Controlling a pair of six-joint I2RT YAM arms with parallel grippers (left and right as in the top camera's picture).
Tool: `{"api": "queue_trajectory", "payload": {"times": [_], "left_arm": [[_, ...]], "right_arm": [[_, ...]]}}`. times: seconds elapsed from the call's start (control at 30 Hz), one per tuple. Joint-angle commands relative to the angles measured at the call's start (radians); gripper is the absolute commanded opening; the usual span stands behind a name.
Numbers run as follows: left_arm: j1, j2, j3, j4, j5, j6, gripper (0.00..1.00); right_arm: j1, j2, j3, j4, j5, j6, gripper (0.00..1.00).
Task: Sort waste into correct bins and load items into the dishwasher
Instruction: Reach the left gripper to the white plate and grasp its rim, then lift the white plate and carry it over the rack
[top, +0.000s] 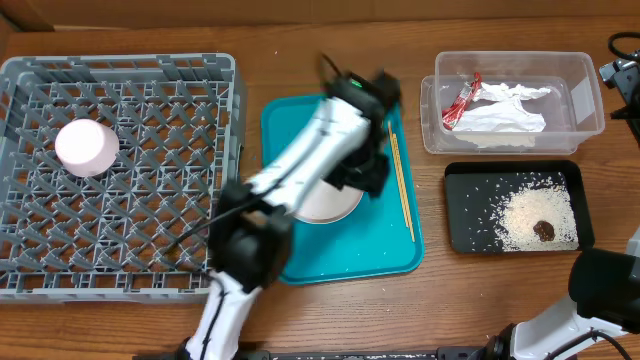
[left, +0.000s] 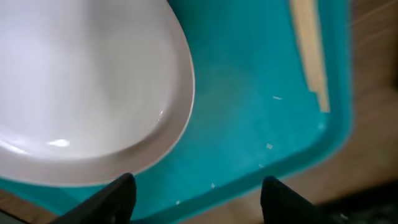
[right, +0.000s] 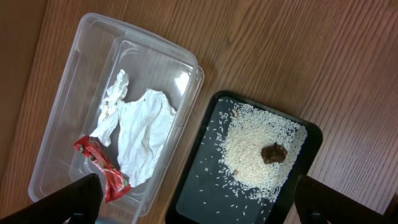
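My left gripper (left: 194, 196) is open, low over the teal tray (top: 375, 255), next to the large white plate (left: 87, 87), which shows under the arm in the overhead view (top: 330, 207). A pale pink cup (top: 86, 147) sits upside down in the grey dish rack (top: 130, 75). The clear tub (right: 68, 81) holds the red wrapper (right: 102, 171) and the white napkin (right: 143, 134). The black tray (right: 205, 193) holds rice (right: 255, 152) and a brown lump (right: 273, 152). My right gripper (right: 199, 199) is open and empty, high above both bins.
Wooden chopsticks (top: 401, 185) lie along the right side of the teal tray, also in the left wrist view (left: 309, 50). A few rice grains (left: 268, 146) lie on the teal tray. The dish rack fills the table's left; the bins (top: 512, 100) stand at the right.
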Motion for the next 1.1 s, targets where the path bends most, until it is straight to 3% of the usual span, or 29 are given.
{"api": "queue_trajectory", "payload": {"times": [0.0, 0.13, 0.33, 0.43, 0.53, 0.6, 0.8, 0.87, 0.9, 0.93, 1.07], "left_arm": [[-0.032, 0.065, 0.000, -0.002, -0.142, -0.133, 0.65], [-0.073, 0.094, 0.000, 0.019, -0.123, -0.146, 0.52], [-0.110, 0.095, -0.001, 0.090, -0.214, -0.209, 0.33], [-0.111, 0.096, -0.011, 0.109, -0.211, -0.217, 0.17], [-0.111, 0.096, -0.037, 0.127, -0.208, -0.228, 0.18], [-0.111, 0.096, -0.083, 0.154, -0.204, -0.229, 0.28], [-0.111, 0.096, -0.152, 0.199, -0.205, -0.242, 0.31], [-0.111, 0.096, -0.152, 0.197, -0.202, -0.242, 0.20], [-0.111, 0.096, -0.152, 0.194, -0.190, -0.241, 0.08], [-0.111, 0.095, -0.152, 0.190, -0.175, -0.241, 0.04], [-0.116, 0.093, -0.148, 0.174, -0.142, -0.242, 0.04]], "right_arm": [[0.001, -0.007, 0.021, 0.003, 0.007, -0.001, 1.00], [0.001, -0.007, 0.021, 0.003, 0.008, -0.001, 1.00], [0.001, -0.007, 0.021, 0.003, 0.008, -0.001, 1.00], [0.001, -0.007, 0.021, 0.003, 0.008, -0.001, 1.00], [0.001, -0.007, 0.021, 0.003, 0.007, -0.001, 1.00], [0.001, -0.007, 0.021, 0.003, 0.007, -0.001, 1.00], [0.001, -0.007, 0.021, 0.003, 0.007, -0.001, 1.00], [0.001, -0.007, 0.021, 0.003, 0.008, -0.001, 1.00], [0.001, -0.007, 0.021, 0.003, 0.007, -0.001, 1.00], [0.001, -0.007, 0.021, 0.003, 0.008, -0.001, 1.00], [0.001, -0.007, 0.021, 0.003, 0.007, -0.001, 1.00]]}}
